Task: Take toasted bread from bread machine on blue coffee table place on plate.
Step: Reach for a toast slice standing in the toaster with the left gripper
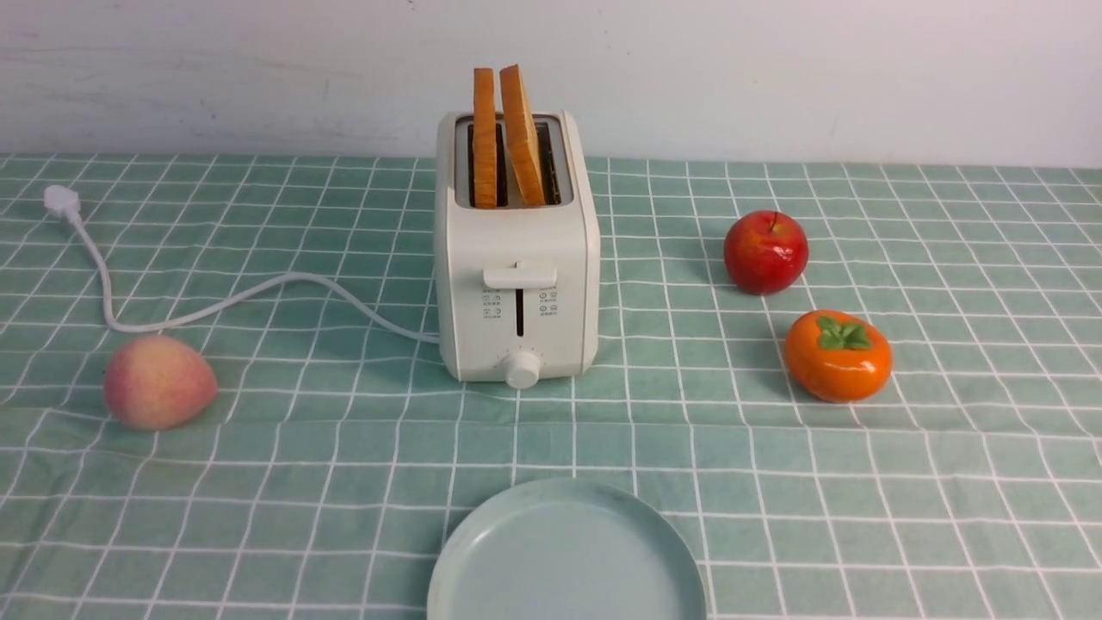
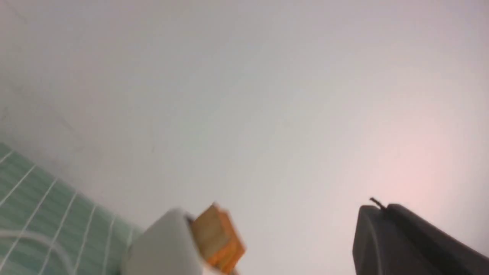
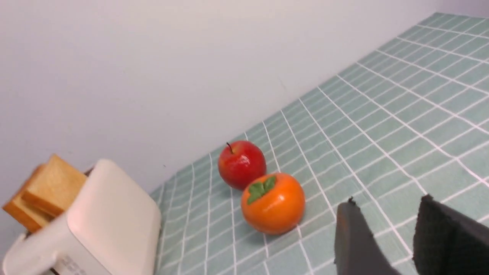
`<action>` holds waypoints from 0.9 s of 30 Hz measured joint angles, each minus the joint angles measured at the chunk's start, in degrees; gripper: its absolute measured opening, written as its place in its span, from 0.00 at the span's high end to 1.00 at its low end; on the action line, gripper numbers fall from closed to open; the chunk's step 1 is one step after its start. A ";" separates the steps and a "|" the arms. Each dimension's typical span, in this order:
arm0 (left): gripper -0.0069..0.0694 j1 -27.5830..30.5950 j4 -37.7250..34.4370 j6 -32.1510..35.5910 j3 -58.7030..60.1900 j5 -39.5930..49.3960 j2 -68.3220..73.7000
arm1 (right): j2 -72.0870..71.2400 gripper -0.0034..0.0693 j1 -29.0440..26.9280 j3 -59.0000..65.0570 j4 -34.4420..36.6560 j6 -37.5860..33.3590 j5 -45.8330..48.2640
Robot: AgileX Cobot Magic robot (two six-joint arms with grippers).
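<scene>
Front camera toward the wall (image 1: 775, 69); wrist cameras oblique; bread machine (image 1: 516, 258) in all three.

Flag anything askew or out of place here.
The right slice of toasted bread tilts toward the upright left slice in the bread machine. Its plug lies loose on the table, connected to nothing.

a plain off-white wall (image 1: 775, 69) fills the back of the scene, matte, with faint grey scuffs toward its left part in the front view. it meets the table (image 1: 947, 482) along a straight line. the table wears pale teal-green cloth with a white grid, slightly rumpled at the near left. the light is soft and even, with faint shadows; in the left wrist view the wall takes a pinkish tint.
</scene>
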 joint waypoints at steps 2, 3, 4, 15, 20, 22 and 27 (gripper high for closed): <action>0.93 0.00 2.25 4.40 -8.27 14.17 9.13 | 0.00 0.62 0.00 0.00 1.46 0.00 -1.29; 0.93 0.00 2.51 5.11 -9.57 16.50 10.77 | 0.00 0.62 0.00 0.00 1.52 0.00 -1.43; 0.93 0.00 3.22 7.90 -14.81 26.14 18.35 | 0.00 0.62 0.00 0.00 1.93 0.00 -1.46; 0.93 -0.85 1.89 20.74 -25.68 42.40 51.51 | 0.36 0.66 0.00 -7.72 6.57 3.59 20.53; 0.93 -9.00 -0.77 25.78 -33.91 36.68 63.00 | 14.00 0.93 0.00 -20.36 5.53 -2.16 35.33; 0.93 -11.16 -0.59 25.14 -38.11 36.31 66.45 | 21.24 0.97 0.00 -24.24 5.53 -4.51 39.58; 0.93 -13.16 4.06 18.54 -52.61 37.21 76.31 | 36.35 0.98 0.00 -31.50 8.73 -17.09 54.45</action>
